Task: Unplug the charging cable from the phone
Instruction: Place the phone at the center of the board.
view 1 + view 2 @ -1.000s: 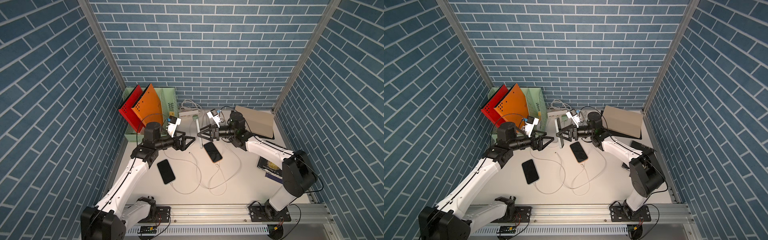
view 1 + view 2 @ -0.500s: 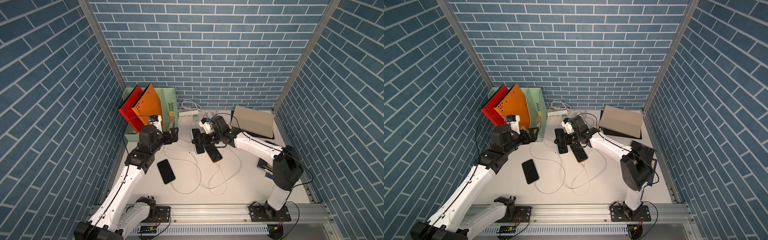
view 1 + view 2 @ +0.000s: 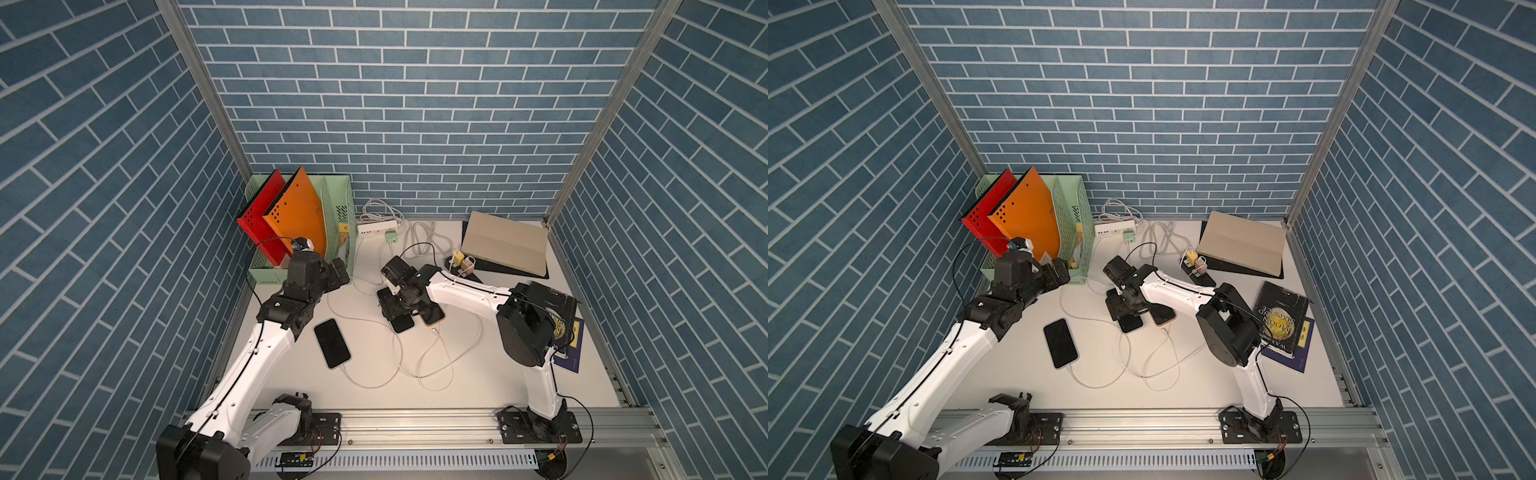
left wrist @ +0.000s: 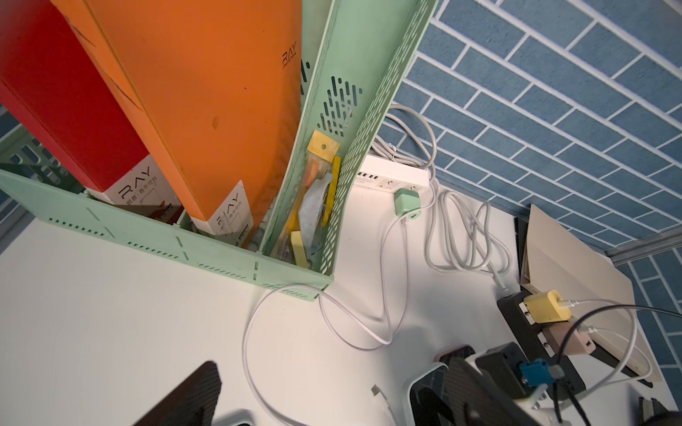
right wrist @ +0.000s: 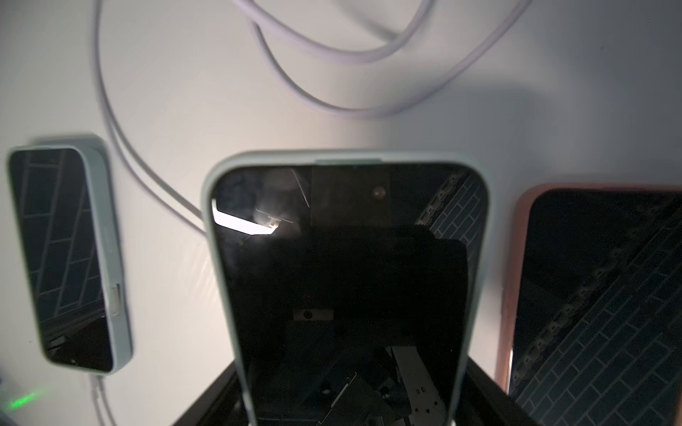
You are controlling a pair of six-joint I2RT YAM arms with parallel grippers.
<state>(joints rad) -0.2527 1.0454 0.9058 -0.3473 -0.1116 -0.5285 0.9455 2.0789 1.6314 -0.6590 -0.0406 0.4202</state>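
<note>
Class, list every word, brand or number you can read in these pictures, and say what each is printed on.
"RAY": on the orange folder, on its side and on its white end label.
"RAY": on the white end label of the red folder; the Chinese line under it is too small to read.
"MOON", "SIXPENCE": upside down on the black book; smaller print unreadable.

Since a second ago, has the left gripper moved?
Yes. The left gripper has swung away from the centre, toward the green file rack.
</note>
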